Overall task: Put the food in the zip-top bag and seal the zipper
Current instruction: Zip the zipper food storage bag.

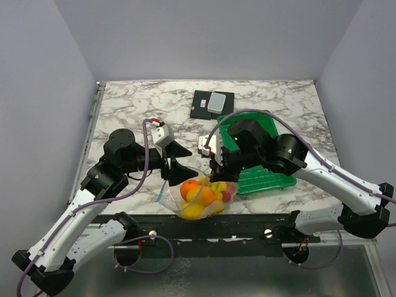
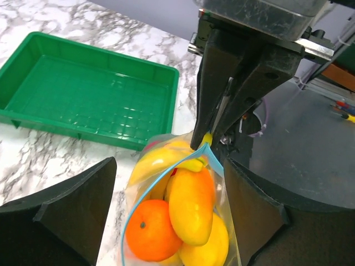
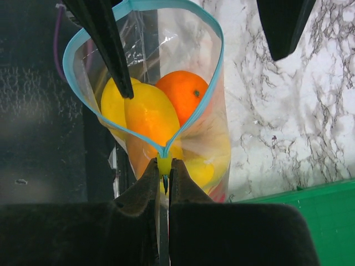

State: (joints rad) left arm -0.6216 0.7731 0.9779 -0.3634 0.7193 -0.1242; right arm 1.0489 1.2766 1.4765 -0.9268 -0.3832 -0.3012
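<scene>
The clear zip-top bag (image 1: pixel 201 198) sits near the table's front edge with the food inside: an orange round fruit (image 2: pixel 150 230), a long yellow-orange fruit (image 2: pixel 191 205), other yellow pieces and a red one (image 1: pixel 229 193). The light-blue zipper (image 3: pixel 213 83) gapes in a wide loop. My right gripper (image 3: pixel 164 164) is shut on the zipper's small yellow slider at one end of the mouth; it also shows in the top view (image 1: pixel 215 176). My left gripper (image 2: pixel 169 166) is open, its fingers (image 2: pixel 260 216) either side of the bag's mouth; in the top view it (image 1: pixel 182 162) is left of the bag.
An empty green tray (image 2: pixel 83 88) lies on the marble table behind the right gripper, also in the top view (image 1: pixel 266 179). A black pad with a white box (image 1: pixel 211 104) lies at the back. The table's front edge runs just below the bag.
</scene>
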